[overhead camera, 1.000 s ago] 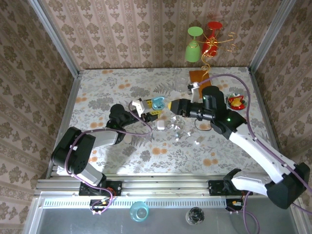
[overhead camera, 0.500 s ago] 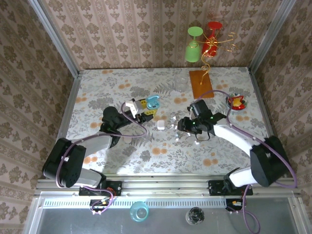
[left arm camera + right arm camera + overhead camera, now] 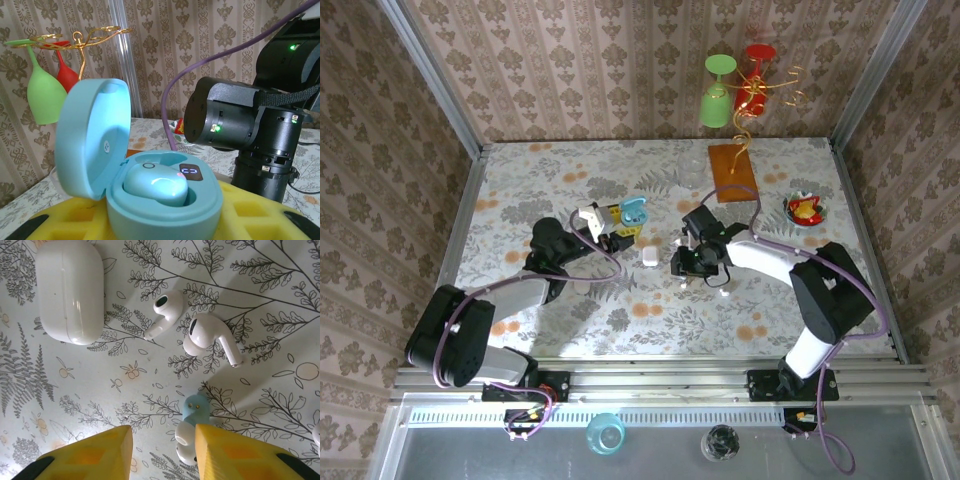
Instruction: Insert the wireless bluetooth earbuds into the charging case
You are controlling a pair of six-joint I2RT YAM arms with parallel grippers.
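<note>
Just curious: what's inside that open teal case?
One teal earbud sits in the teal case, beside a small lit display. The cavity beneath and behind the earbud is covered.

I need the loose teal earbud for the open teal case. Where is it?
In the right wrist view, the teal earbud lies on the tablecloth between the yellow fingers of the right tool, right beside a white earbud.

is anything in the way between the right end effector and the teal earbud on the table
Nothing visible. The teal earbud lies on bare tablecloth between the open fingers of the right end effector, close to one of them. The two white earbuds and the white case lie beyond it.
</note>
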